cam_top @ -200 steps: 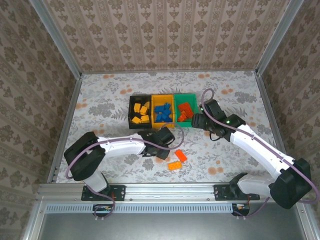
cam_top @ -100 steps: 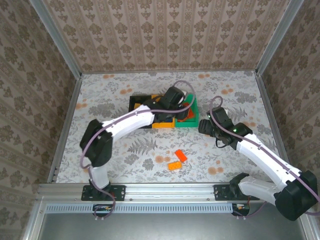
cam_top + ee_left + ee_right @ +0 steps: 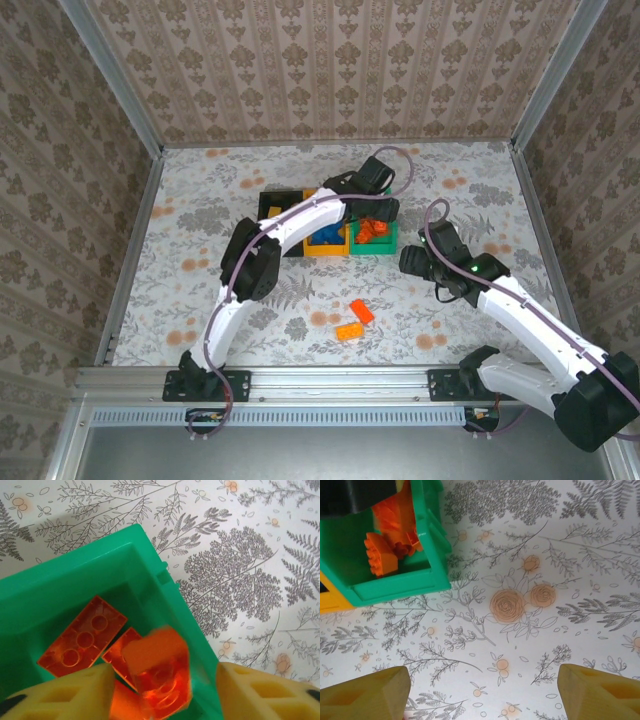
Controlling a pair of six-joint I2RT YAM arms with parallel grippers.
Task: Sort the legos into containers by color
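Left end effector (image 3: 165,674) over the green bin (image 3: 60,580), fingers spread. A blurred red-orange brick (image 3: 157,672) sits in the gap, clear of the right finger and above other red-orange bricks (image 3: 82,637) lying in the bin. Right end effector (image 3: 482,695) spread wide, nothing between the fingers, above bare counter (image 3: 545,555) just beside the green bin. Top view: black bin (image 3: 266,203), yellow-orange bin (image 3: 325,250) and green bin in a row. A red-orange brick and a lighter orange brick lie loose on the counter between the arms.
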